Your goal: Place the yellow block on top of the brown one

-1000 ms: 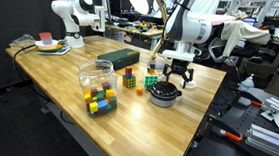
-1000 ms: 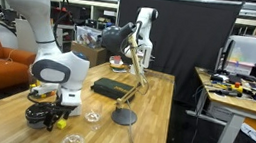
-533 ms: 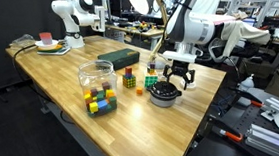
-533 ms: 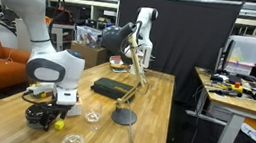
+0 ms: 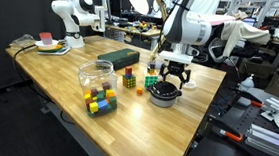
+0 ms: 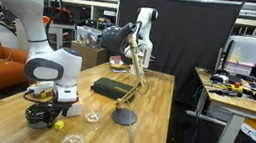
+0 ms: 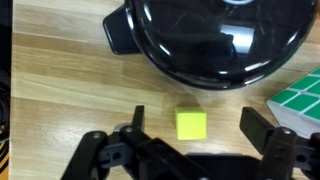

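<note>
The yellow block [image 7: 191, 124] lies on the wooden table, close to a black bowl [image 7: 220, 40]. In the wrist view my gripper [image 7: 200, 126] is open, with one finger on each side of the block and a gap between fingers and block. In an exterior view the gripper [image 5: 173, 79] hangs low over the table beside the bowl [image 5: 163, 94]. In an exterior view the block [image 6: 57, 124] shows as a yellow spot below the gripper [image 6: 48, 109]. The brown block is not in view in the wrist view.
A Rubik's cube with a green face [image 7: 300, 100] lies right of the block; two such cubes [image 5: 129, 79] show near the bowl. A clear jar of coloured cubes [image 5: 99, 88], a dark green box [image 5: 118, 57], a black disc [image 6: 125, 117] and glass dishes [image 6: 72, 142] stand around.
The arm and gripper have shifted a little sideways along the table, near the bowl. The gripper has stayed open. The yellow block has not moved.
</note>
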You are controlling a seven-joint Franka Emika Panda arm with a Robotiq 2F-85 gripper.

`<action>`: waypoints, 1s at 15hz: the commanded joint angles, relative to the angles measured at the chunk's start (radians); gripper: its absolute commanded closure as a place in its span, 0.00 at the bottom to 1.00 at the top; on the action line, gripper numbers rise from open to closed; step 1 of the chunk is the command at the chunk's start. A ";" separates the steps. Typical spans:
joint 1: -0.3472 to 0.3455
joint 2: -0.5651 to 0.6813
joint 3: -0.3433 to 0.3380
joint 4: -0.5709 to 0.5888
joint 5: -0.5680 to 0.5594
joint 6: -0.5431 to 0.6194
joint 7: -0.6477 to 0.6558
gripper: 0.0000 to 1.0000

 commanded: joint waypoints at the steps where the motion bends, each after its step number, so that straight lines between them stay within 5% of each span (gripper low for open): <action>1: 0.016 0.026 -0.011 0.013 -0.025 0.044 0.008 0.31; 10: 0.053 0.050 -0.066 0.032 -0.123 0.081 0.015 0.95; 15: 0.036 0.003 -0.064 0.012 -0.117 0.085 0.006 0.93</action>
